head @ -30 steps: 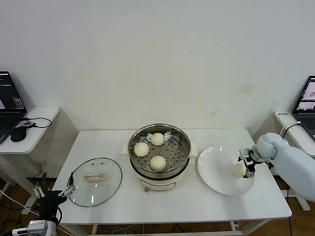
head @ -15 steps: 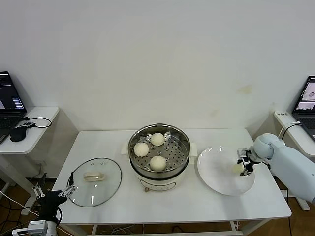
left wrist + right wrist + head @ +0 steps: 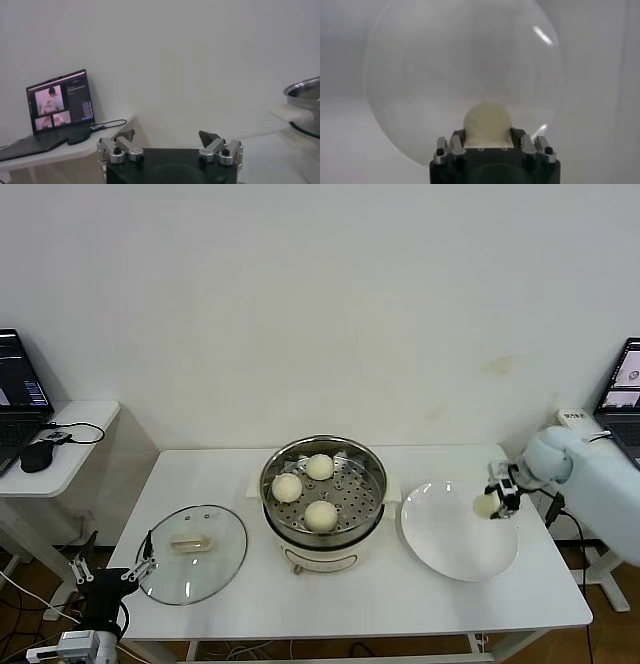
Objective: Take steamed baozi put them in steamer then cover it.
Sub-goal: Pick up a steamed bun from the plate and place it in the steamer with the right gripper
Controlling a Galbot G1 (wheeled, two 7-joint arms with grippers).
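Observation:
The steel steamer on its cream base stands mid-table with three cream-white baozi on its perforated tray. A fourth baozi hangs just above the right part of the white plate, with my right gripper shut on it. The glass cover with its cream handle lies flat on the table, left of the steamer. My left gripper is open and empty, low off the table's front left corner.
A side desk at the left carries a laptop and a mouse. Another laptop sits at the far right. In the left wrist view a laptop and the steamer's rim appear.
My right gripper closed on the baozi lying on the plate and lifted it a little, up and toward the plate's far right side. The left arm barely moved.

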